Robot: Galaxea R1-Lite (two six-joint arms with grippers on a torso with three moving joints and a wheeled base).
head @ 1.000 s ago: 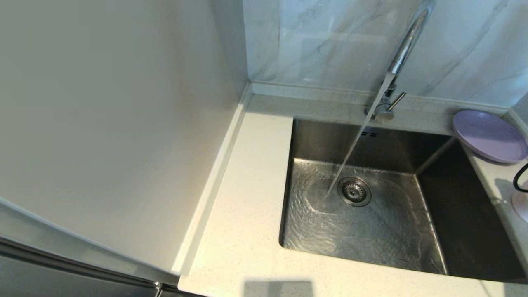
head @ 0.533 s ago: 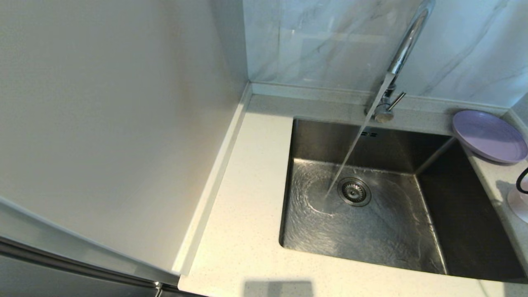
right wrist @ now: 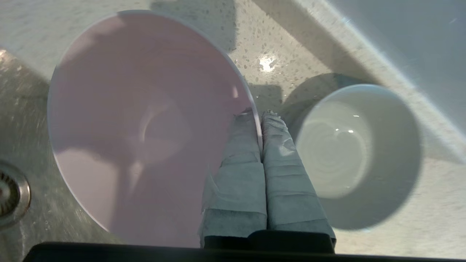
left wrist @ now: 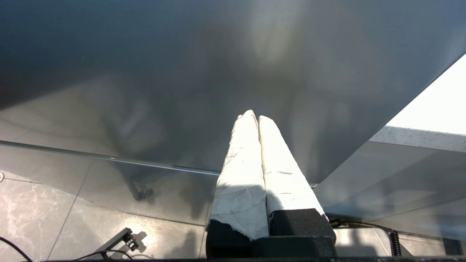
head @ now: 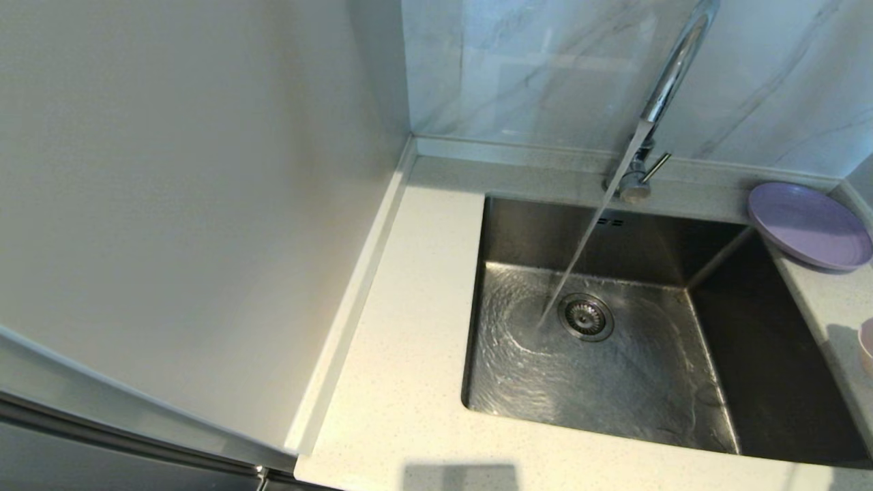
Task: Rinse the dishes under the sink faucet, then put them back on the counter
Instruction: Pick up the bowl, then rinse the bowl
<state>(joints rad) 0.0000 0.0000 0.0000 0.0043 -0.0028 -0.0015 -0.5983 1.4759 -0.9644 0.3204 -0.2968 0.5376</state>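
Note:
Water runs from the chrome sink faucet [head: 672, 68] into the steel sink [head: 634, 402], landing beside the strainer drain [head: 585, 316]. On the counter [head: 409, 341], at the sink's far right corner, lies the lavender plate [head: 808, 225]. Only a sliver of the pale pink dish [head: 867, 344] shows at the head view's right edge. In the right wrist view my right gripper [right wrist: 259, 114] is shut on the rim of that pink dish [right wrist: 145, 123], held over the counter by the sink edge. My left gripper [left wrist: 255, 115] is shut and empty, parked low, facing a grey panel.
A white bowl [right wrist: 346, 145] stands on the speckled counter just beside the right gripper's fingers. The sink drain [right wrist: 9, 194] shows past the pink dish. A tall pale wall panel [head: 204, 204] borders the counter on the left; the marble wall [head: 545, 68] rises behind the faucet.
The pink dish and the black cable of my right arm have slid rightward, almost out of the head view. The water keeps running; the lavender plate has not moved.

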